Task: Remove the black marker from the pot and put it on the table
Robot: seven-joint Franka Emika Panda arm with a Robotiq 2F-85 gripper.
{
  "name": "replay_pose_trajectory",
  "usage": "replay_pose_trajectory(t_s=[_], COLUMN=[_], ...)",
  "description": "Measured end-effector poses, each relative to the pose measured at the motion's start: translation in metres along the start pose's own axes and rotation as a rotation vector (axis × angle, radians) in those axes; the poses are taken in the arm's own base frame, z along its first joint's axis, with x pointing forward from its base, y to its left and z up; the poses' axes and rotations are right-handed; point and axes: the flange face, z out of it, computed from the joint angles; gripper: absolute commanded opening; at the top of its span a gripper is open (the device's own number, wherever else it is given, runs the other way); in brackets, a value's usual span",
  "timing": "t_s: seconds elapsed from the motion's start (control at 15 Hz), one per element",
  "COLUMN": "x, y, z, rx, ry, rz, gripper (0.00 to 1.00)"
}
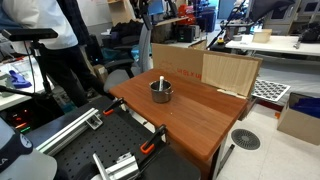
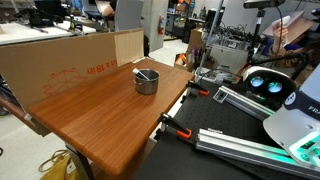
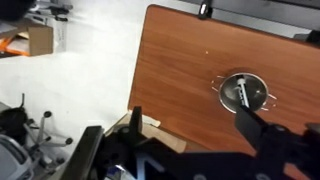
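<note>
The small shiny metal pot (image 1: pixel 161 92) (image 2: pixel 147 81) stands on the reddish-brown wooden table (image 1: pixel 192 118) (image 2: pixel 100 112) near its far side. The black marker (image 1: pixel 162 80) (image 2: pixel 146 74) leans inside the pot. In the wrist view the pot (image 3: pixel 258 80) lies at the right with the marker (image 3: pixel 245 93) lying across its dark inside, on the table (image 3: pixel 180 65). My gripper (image 3: pixel 192 125) is open and empty, high above the table. One finger is just below the pot and the other is over the table's edge. The gripper does not show in the second exterior view.
An upright tan cardboard sheet (image 1: pixel 231 70) (image 2: pixel 60 62) stands along the table's far edge. Orange clamps (image 1: pixel 150 146) (image 2: pixel 176 128) grip the near edge by the robot's base. A person (image 1: pixel 62 45) stands beside the table. Bare floor (image 3: pixel 70 80) and a chair base (image 3: pixel 40 135) lie past the table's edge.
</note>
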Motion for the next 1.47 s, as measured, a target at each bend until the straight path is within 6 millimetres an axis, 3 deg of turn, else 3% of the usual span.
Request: replay_pose_trajectory(t_s=[0.4, 0.73, 1.47], x=[0.014, 0.019, 0.037], y=[-0.026, -0.036, -0.065], z=[0.049, 0.085, 0.149], rx=[0.046, 0.198, 0.307], ry=[0.059, 0.064, -0.106], rz=[-0.179, -0.288, -0.396], gripper=[1.0, 1.0, 1.0])
